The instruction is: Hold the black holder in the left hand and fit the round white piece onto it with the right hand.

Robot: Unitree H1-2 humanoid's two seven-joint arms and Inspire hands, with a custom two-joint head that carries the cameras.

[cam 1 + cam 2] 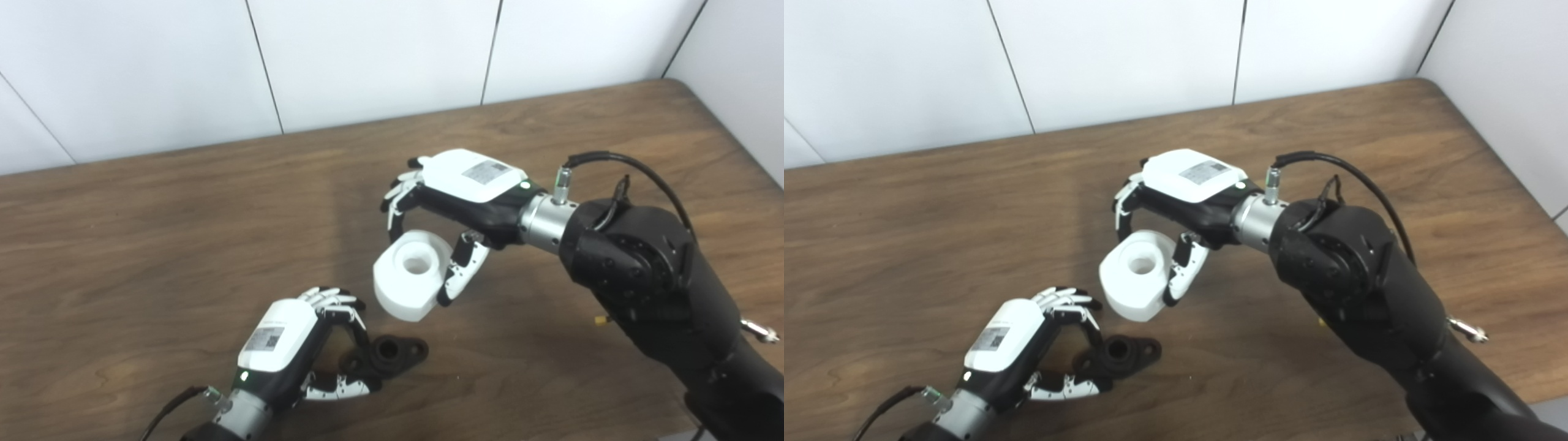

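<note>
left hand [306, 343] partly hides black holder [392, 354].

black holder [392, 354]: flat on table | round white piece [409, 274]: tilted, raised, bore up

Near end of the black holder [392, 353] behind the left hand's [294, 346] fingers [358, 324].

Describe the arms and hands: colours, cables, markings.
Both hands, left hand and right hand, have white back plates with a grey code label, black palms, black-and-white fingers and silver wrist cuffs. The right arm is bulky matte black with a looping black cable.
</note>
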